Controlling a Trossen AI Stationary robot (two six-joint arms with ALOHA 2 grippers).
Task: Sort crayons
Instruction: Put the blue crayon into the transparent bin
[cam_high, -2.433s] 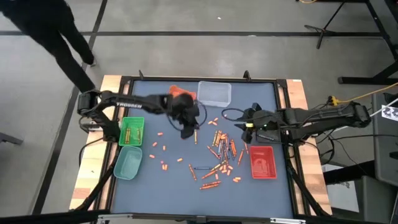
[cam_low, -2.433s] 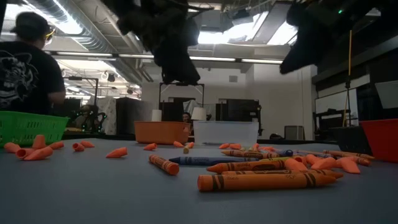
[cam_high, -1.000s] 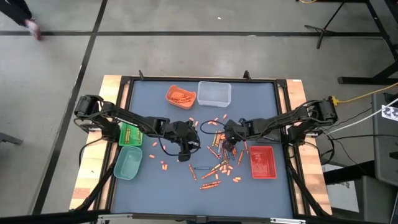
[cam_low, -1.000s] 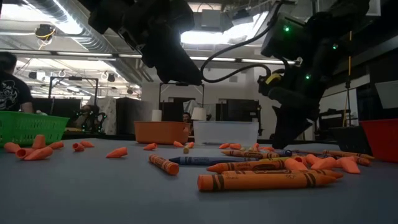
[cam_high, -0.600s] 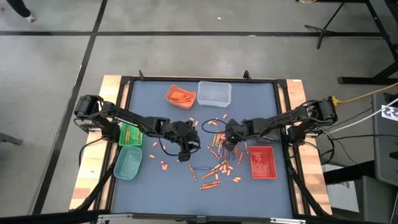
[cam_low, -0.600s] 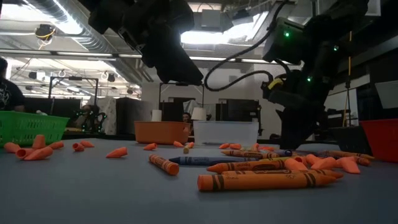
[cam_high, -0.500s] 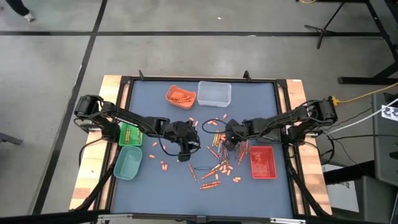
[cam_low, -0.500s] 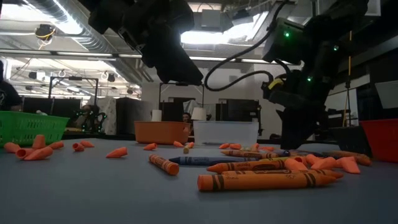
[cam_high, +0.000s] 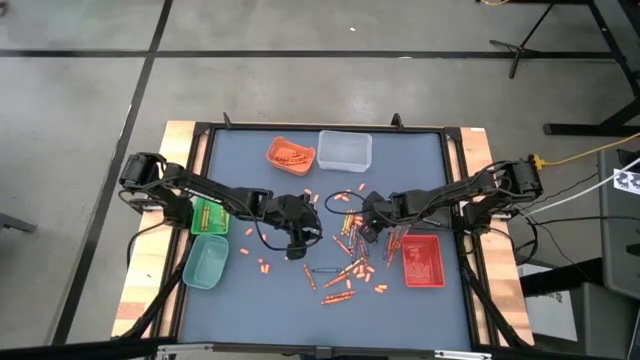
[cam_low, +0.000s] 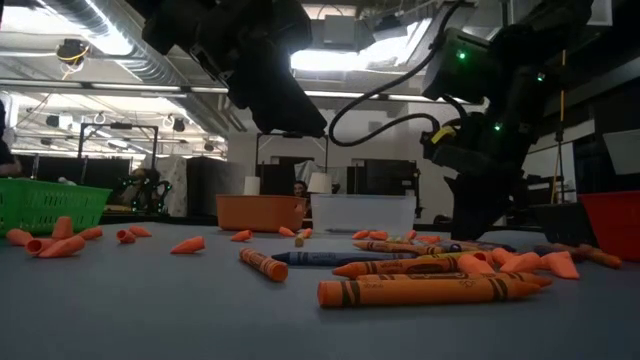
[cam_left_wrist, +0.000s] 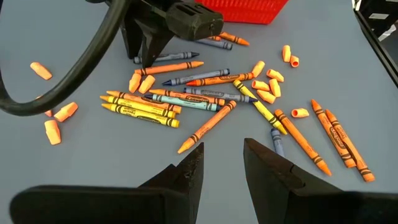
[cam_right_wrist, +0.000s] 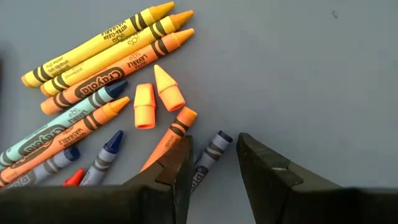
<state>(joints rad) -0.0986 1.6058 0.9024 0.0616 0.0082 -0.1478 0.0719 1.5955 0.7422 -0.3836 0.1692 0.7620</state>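
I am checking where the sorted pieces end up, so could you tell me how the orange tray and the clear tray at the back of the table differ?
The orange tray is opaque, while the clear tray is see-through. The orange tray holds orange crayons; the clear tray looks empty from above. The orange tray sits skewed to the table's edge; the clear tray sits square to it. Both are shallow, similar in size, and stand side by side at the table's far edge.

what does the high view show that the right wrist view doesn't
Only the high view: the orange tray, clear tray, green trays, red tray and the left gripper, open above the table.

Only the right wrist view: printed labels on the yellow crayons and a grey crayon lying between the open right gripper fingers.

Both: the loose crayon pile.
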